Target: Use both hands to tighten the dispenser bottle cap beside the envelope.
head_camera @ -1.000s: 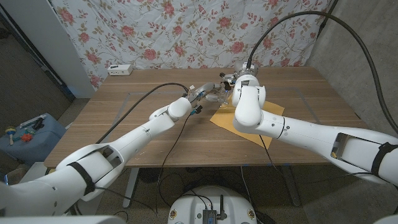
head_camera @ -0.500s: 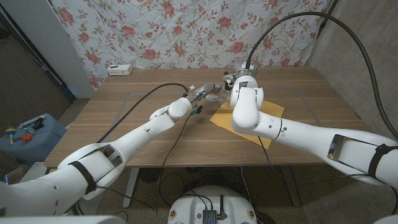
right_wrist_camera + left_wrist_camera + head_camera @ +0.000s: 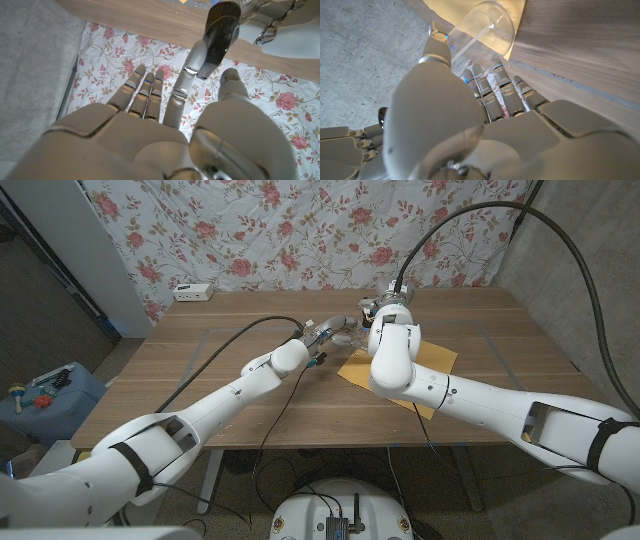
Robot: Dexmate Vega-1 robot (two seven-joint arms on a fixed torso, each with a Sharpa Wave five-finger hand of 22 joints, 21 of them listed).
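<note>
Bottle point(image 3: 479, 31) first: clear plastic, standing at the edge of the envelope point(image 3: 440, 360), out past the middle of the wooden table point(image 3: 200, 380) where both arms meet. In the left wrist view its transparent body sits right against the left hand point(image 3: 470, 105), fingers point(image 3: 502, 82) wrapped around the lower part, thumb up along the side, so that hand grips the bottle. Up top, the dark cap point(image 3: 222, 22) shows in the right wrist view, and the right hand point(image 3: 165, 115) has one finger and the thumb reaching up beside it. Whether they actually pinch it is hard to say from this angle; the other fingers stand straight and apart. From the head view the two hands crowd together over the envelope's far left corner, the right wrist covering only part of the bottle. Behind the table hangs a floral cloth point(image 3: 300, 230), and a white power strip point(image 3: 194, 291) lies at the far left edge.
</note>
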